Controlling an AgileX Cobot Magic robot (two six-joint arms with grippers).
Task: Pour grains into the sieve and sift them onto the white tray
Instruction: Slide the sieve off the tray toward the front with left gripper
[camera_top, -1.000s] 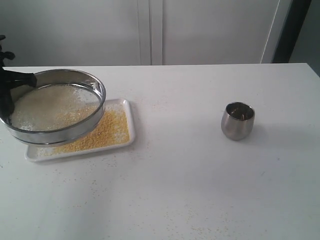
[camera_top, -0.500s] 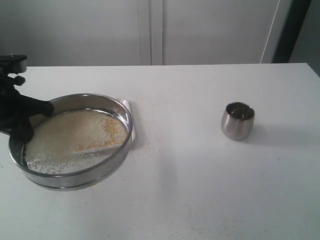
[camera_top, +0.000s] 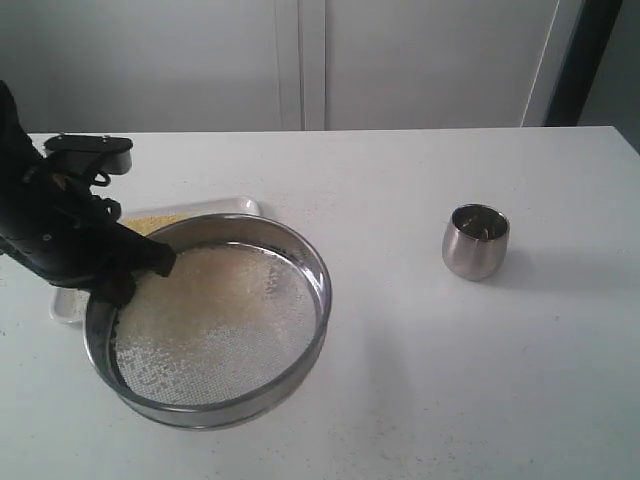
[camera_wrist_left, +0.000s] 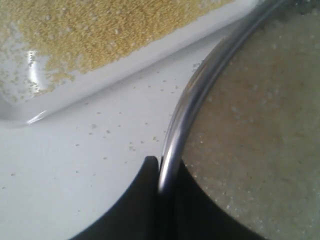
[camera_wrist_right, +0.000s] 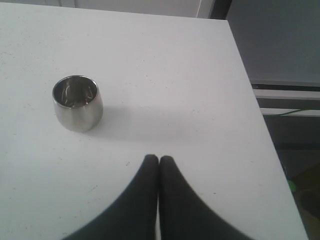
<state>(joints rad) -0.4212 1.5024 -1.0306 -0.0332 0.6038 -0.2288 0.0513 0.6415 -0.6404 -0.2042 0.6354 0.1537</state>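
Note:
My left gripper (camera_top: 132, 276) is shut on the rim of the sieve (camera_top: 316, 296), one finger outside the steel ring and one inside, and holds it tilted above the table. In the left wrist view the sieve rim (camera_wrist_left: 199, 92) runs between my left gripper's (camera_wrist_left: 162, 169) fingers. Coarse pale grains (camera_top: 215, 300) lie on the mesh. The white tray (camera_top: 63, 306) sits behind and left of the sieve, mostly hidden by it and my arm. Fine yellow grains (camera_wrist_left: 95, 27) cover the tray (camera_wrist_left: 135, 62). My right gripper (camera_wrist_right: 159, 160) is shut on nothing, over bare table.
A small steel cup (camera_top: 476, 241) stands upright at the right of the table, also in the right wrist view as the cup (camera_wrist_right: 77, 102), ahead of my right gripper. Stray grains are scattered on the table. The table's right edge (camera_wrist_right: 260, 130) is close to the right arm.
The sieve has swung from over the tray to the right and towards the table's front, uncovering part of the tray. My left arm came with it. The cup stayed put.

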